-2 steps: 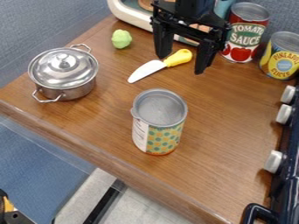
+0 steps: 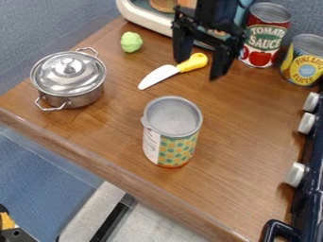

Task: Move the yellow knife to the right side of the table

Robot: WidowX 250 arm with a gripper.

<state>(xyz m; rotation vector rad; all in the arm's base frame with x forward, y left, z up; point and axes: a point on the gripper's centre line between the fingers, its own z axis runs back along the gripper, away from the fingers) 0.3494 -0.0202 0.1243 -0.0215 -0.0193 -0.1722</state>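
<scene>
The gripper (image 2: 199, 71) hangs open near the top of the camera view, with one finger on each side of the yellow knife's handle. The yellow knife (image 2: 193, 62) lies on the wooden table (image 2: 246, 156), its white blade pointing down and left. Part of the handle's left edge is close to the left finger; whether they touch, I cannot tell.
A lidded silver pot (image 2: 69, 78) stands left and a green toy (image 2: 131, 42) behind it. A grey-topped patterned can (image 2: 172, 132) is at the middle. Tomato (image 2: 264, 35) and pineapple cans (image 2: 304, 60) stand back right, a stove (image 2: 309, 175) at right.
The gripper has shifted slightly, its left finger moving right toward the knife handle, so the fingers look a little closer together. The knife has not moved.
</scene>
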